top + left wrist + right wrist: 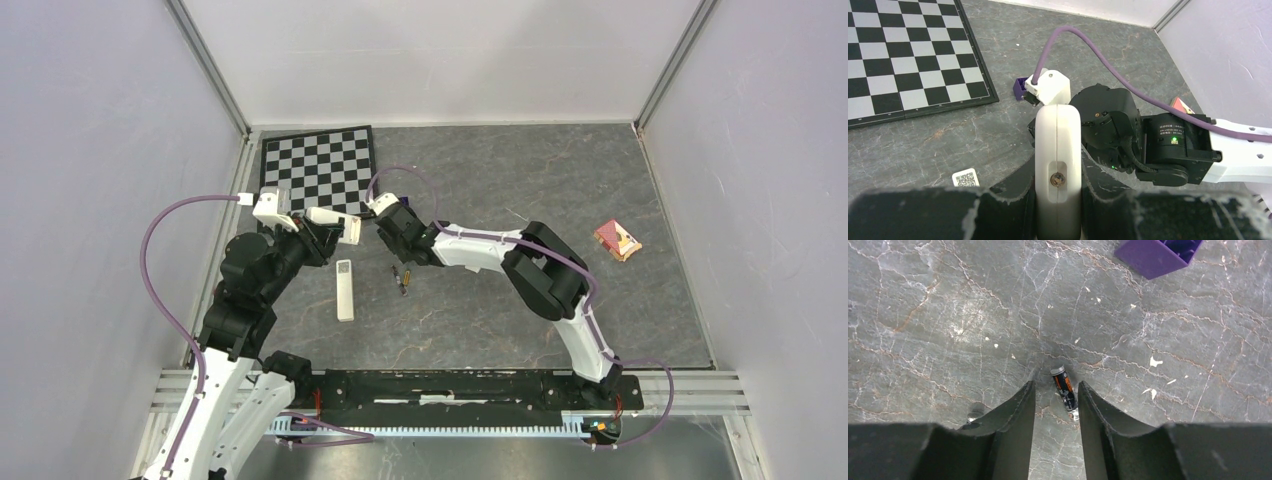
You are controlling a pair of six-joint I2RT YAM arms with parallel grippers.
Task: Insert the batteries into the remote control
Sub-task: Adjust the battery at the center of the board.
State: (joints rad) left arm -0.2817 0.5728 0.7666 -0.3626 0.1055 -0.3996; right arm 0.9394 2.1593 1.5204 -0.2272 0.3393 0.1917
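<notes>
The white bar remote control (pixel 345 290) lies flat on the table, its small grey mark at the far end. My left gripper (pixel 1058 167) is shut on a second white rounded casing piece (pixel 1058 135) and holds it above the table (pixel 350 229). The end of this piece shows a slot with a brass contact. Two dark batteries (pixel 401 277) lie right of the remote. My right gripper (pixel 1055 387) is open and low over them. One battery (pixel 1064 386) lies between its fingertips, close to the right finger. The other (pixel 973 416) is mostly hidden behind the left finger.
A purple cube (pixel 1158 252) sits just beyond the right gripper and also shows in the left wrist view (pixel 1019 88). A checkerboard mat (pixel 320 168) lies at the back left. A red-faced package (pixel 617 240) lies at the far right. The two wrists are close together.
</notes>
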